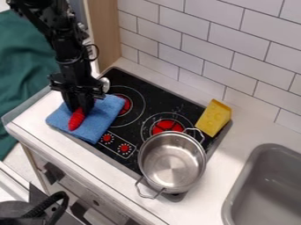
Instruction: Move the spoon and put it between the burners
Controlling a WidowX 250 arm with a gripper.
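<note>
We saw the tiled wall [200, 39] behind the stove, and the pale worktop [238, 147] around it. The black stove [156, 99] sat on the worktop, with green fabric [20, 66] beyond its left side and the grey sink [256, 160] set in to its right. The black arm [70, 57] came in above the stove's left end. Its jaws hung low over the stove's near left corner, right at the spoon, but we could not tell whether they were clamped on it or apart. The steel pot [172, 162] stood upright over the stove's near right part, its two handles out at opposite sides. The blue cloth [110, 115] lay folded over the stove's near left corner and onto the worktop. We saw two red burners [167, 126] toward the stove's far side, and a yellow cheese wedge [214, 117] at its far right corner. The spoon [76, 119] was on the cloth, not between the burners; we made out its red end under the jaws. Two red knobs [124, 148] sat along the stove's near edge.
</note>
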